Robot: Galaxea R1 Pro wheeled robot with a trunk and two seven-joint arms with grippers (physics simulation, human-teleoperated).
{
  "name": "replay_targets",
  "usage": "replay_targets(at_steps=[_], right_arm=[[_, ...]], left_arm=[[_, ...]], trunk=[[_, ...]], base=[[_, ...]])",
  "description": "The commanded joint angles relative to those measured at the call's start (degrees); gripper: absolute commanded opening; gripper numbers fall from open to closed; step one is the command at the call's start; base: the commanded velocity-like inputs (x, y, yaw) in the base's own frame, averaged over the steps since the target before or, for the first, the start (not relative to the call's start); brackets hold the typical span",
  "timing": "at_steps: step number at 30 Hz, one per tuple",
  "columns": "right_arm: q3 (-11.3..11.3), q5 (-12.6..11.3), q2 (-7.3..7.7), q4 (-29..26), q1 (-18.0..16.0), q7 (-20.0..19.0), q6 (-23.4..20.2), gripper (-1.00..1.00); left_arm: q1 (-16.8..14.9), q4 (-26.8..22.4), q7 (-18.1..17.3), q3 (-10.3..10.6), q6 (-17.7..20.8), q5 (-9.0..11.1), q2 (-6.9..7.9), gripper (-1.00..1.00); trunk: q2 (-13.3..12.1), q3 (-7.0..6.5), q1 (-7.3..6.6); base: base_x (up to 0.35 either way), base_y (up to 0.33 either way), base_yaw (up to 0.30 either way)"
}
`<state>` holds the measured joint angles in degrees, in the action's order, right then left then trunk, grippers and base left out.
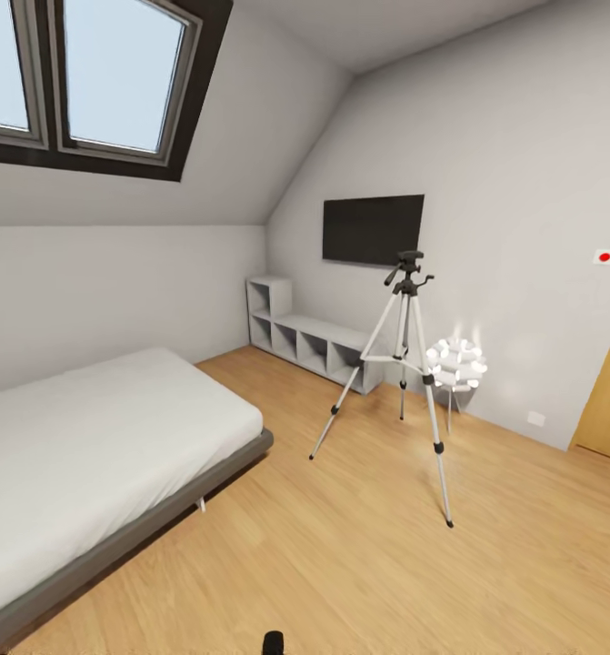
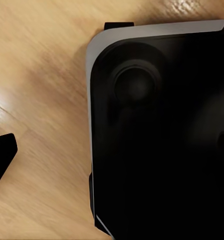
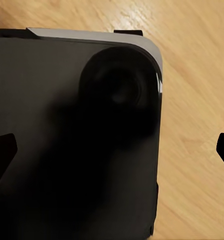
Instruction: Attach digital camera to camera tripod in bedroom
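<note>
- Stands upright on the wooden floor (image 1: 341, 564): one camera tripod (image 1: 405, 300), long axis vertical, three silver legs splayed, black pan head on top with nothing mounted on it.
- Sits ahead of the robot and a little right of the head view's middle, between the bed (image 1: 95, 446) and the door (image 1: 609, 391), just in front of the floor lamp (image 1: 455, 364).
- Location of the digital camera: cannot tell from these views.
- Left gripper (image 2: 112, 150): points down at the floor beside the robot's black base (image 2: 162, 140). One fingertip (image 2: 1, 155) sits at the far edge of the frame, the other barely reads against the base. Judged spread apart and holding nothing.
- Right gripper (image 3: 112, 150): points down over the same base, both fingertips at opposite edges of the frame, clearly apart and holding nothing.
- Key relation: tripod well apart from both grippers, forward across open floor. Judged marginally closer to the right arm, though out of reach of either, so a drive forward is called for before any arm work.
- Count: one tripod, one bed, one wall TV (image 1: 373, 229), one cubby shelf (image 1: 309, 341), one lamp, one door, two skylight panes (image 1: 123, 77).
</note>
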<state>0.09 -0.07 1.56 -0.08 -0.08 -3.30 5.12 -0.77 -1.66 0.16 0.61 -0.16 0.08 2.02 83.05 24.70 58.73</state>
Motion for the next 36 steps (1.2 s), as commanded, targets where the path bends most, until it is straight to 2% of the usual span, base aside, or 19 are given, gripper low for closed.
replay_targets(at_steps=[1, 16, 22, 36], right_arm=[[0.0, -0.02, 0.02, -0.01, -0.01, -0.2, 0.16, 1.0], [0.0, -0.02, 0.02, -0.01, -0.01, -0.22, 0.16, 1.0], [0.0, -0.02, 0.02, -0.01, -0.01, -0.21, 0.17, 1.0], [0.0, -0.02, 0.02, -0.01, -0.01, -0.2, 0.24, 1.0]], left_arm=[[-0.02, -0.01, 0.02, 0.07, -0.02, 0.01, 0.0, 1.0], [-0.02, -0.01, 0.02, -0.07, -0.02, 0.01, 0.08, 1.0], [-0.02, -0.11, 0.02, -0.14, 0.04, 0.01, 0.72, 1.0], [-0.02, -3.4, -0.27, -0.2, 0.5, 0.01, 1.36, 1.0]], trunk=[[0.03, 0.15, 0.0], [0.03, 1.55, 0.0], [0.03, 2.11, 0.0], [0.03, 3.41, 0.0]], base=[[0.0, 0.0, 0.0], [0.001, 0.0, 0.0], [0.064, 0.0, 0.0], [0.224, 0.0, 0.0]])
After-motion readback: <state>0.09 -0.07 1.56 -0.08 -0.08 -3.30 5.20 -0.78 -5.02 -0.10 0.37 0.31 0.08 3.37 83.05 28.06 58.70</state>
